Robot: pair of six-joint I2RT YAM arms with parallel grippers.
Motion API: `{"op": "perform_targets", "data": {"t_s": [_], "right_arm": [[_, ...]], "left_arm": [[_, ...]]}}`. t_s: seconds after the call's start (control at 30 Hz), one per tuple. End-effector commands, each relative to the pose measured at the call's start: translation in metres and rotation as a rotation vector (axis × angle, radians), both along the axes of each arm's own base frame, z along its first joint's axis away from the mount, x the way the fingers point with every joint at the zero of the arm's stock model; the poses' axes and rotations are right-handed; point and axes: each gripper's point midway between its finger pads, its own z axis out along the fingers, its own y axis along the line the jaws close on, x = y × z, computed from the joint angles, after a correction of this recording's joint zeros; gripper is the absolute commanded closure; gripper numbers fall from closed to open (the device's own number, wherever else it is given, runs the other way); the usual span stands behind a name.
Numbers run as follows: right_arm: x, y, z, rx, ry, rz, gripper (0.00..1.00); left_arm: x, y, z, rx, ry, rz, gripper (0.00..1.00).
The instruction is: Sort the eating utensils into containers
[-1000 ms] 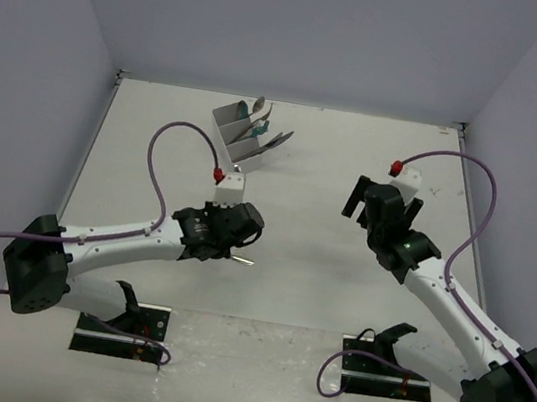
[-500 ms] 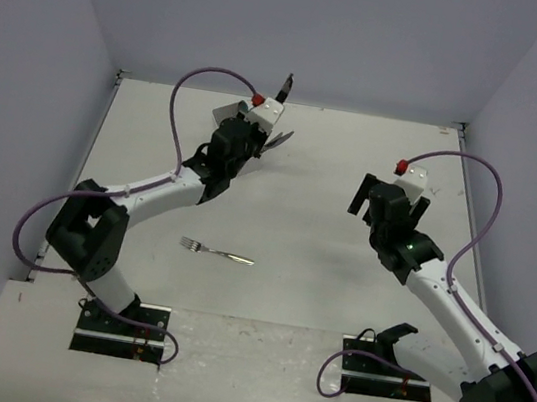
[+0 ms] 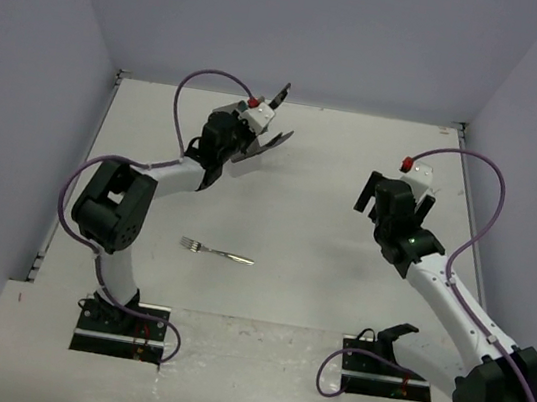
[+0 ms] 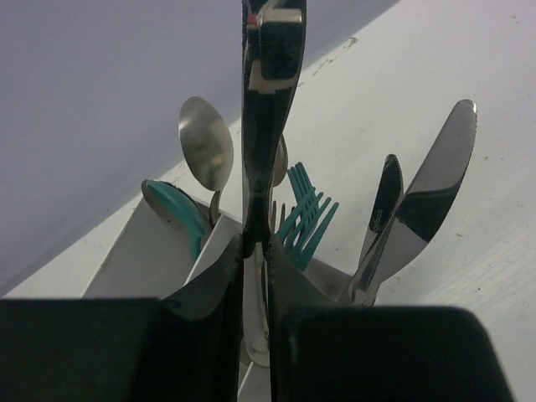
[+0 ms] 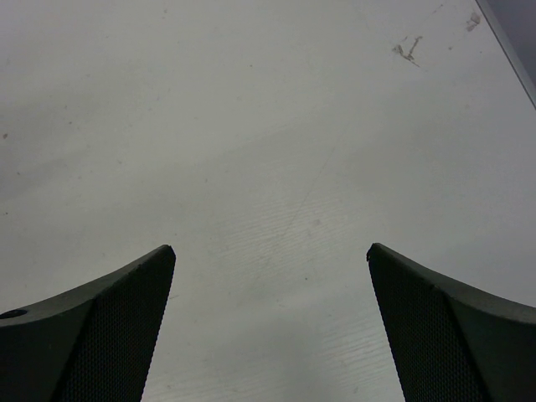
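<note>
My left gripper (image 3: pixel 264 117) is at the back of the table, over the white organiser (image 4: pixel 138 255). In the left wrist view it (image 4: pixel 255 243) is shut on a shiny silver utensil (image 4: pixel 270 92) that stands upright above the compartments. The organiser holds a silver spoon (image 4: pixel 206 144), a teal spoon (image 4: pixel 180 213), a teal fork (image 4: pixel 306 216) and two silver knives (image 4: pixel 435 180). A silver fork (image 3: pixel 216 251) lies alone on the table near the middle. My right gripper (image 3: pixel 371 191) is open and empty over bare table (image 5: pixel 270 251).
Grey walls close in the table at the back and on both sides. The left arm stretches far back over the table's left part. The arm bases and purple cables sit along the near edge.
My left arm has swung from the middle of the table, beside the fork, back to the organiser with a utensil in its grip. The right arm has barely shifted.
</note>
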Motion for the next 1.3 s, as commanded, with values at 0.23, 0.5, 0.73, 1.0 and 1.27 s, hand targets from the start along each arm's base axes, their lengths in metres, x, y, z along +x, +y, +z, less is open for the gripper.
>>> {"op": "perform_targets", "data": {"t_s": [0.23, 0.5, 0.73, 1.0, 1.27], "right_arm": [[0.012, 0.0, 0.007, 0.003, -0.031, -0.005, 0.01], [0.014, 0.003, 0.005, 0.017, -0.034, 0.008, 0.01], [0.012, 0.005, 0.009, 0.031, -0.047, 0.015, 0.01], [0.009, 0.004, 0.013, 0.041, -0.064, 0.019, 0.01], [0.006, 0.005, 0.02, 0.059, -0.097, 0.031, 0.01]], "left_arm": [[-0.016, 0.002, 0.018, -0.071, -0.146, -0.034, 1.0], [-0.026, 0.008, -0.003, -0.057, -0.086, -0.021, 1.0], [-0.019, -0.009, -0.008, -0.035, 0.059, -0.088, 0.99], [-0.031, -0.001, 0.007, -0.025, 0.074, -0.078, 0.75], [-0.04, 0.005, 0.029, -0.079, 0.058, -0.045, 0.68]]}}
